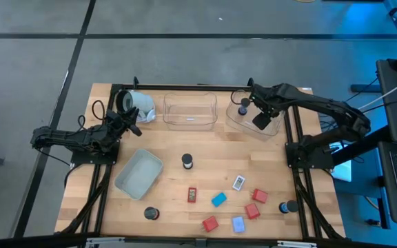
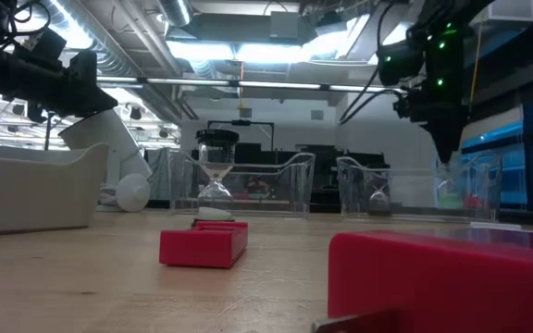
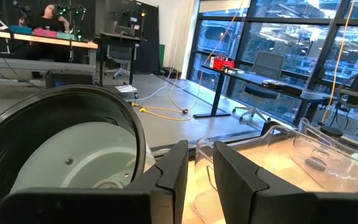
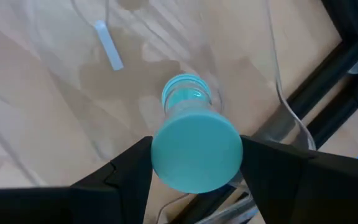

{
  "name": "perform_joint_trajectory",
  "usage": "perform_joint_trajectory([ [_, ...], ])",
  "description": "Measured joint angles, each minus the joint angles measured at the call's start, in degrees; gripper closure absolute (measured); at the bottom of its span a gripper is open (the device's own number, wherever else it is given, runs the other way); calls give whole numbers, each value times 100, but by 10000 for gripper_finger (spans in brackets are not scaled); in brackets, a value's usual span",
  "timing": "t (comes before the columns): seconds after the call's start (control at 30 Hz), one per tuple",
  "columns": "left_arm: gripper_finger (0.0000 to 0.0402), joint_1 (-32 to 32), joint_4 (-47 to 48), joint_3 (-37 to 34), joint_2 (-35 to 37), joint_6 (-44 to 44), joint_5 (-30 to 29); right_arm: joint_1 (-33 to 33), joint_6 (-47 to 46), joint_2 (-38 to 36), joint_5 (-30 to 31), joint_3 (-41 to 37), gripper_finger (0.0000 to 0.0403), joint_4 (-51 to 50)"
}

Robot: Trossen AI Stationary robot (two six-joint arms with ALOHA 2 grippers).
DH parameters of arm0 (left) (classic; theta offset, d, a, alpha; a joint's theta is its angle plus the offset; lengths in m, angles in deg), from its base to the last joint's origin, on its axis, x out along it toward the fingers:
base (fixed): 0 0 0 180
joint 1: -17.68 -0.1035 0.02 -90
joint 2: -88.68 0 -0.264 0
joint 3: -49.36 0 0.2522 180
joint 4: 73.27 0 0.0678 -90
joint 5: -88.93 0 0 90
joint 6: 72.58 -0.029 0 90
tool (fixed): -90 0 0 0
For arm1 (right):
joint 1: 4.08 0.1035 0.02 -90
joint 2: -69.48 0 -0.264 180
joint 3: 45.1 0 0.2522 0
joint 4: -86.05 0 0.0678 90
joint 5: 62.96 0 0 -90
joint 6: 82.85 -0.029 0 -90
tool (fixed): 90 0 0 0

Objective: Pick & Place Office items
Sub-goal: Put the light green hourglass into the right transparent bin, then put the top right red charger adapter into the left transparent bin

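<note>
While both arms sit at the table's far side, the scene runs:
Left gripper [image 1: 131,124]: fingers a narrow gap apart, holding nothing, beside the white cylinder [image 1: 138,104].
Grey-blue tray [image 1: 139,173]: left of centre.
Loose office items: red block [image 1: 210,224], blue block [image 1: 218,200], card [image 1: 238,182], near edge.
Right gripper [image 4: 194,165]: clamped on a mint-green hourglass [image 4: 194,146], over the right clear tray [image 1: 236,122].

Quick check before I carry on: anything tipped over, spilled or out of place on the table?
One thing: the big white cylinder lies on its side at the table's far left corner, right by the left gripper. The grey-blue tray sits askew. The small items are scattered loose across the near half, but nothing looks spilled or broken.
</note>
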Motion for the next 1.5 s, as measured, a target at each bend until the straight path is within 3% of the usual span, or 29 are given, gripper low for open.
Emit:
perform_joint_trajectory([
  [0.47, 329, 1, 0, 0, 0, 1, 0, -218, 457, 493, 38, 9, 186, 114],
  [0.83, 329, 0, 0, 0, 0, 2, 0, -221, 453, 383, -2, -2, 91, 72],
  [0.97, 329, 0, 0, 0, 0, 2, 0, -220, 404, 340, 42, -2, 73, -229],
  [1.27, 329, 0, 0, 0, 0, 2, 0, -218, 280, -533, 215, -2, 77, -229],
  [1.5, 329, 1, 0, 0, 0, 1, -1, 172, -877, -1621, -58, 0, 77, -308],
])
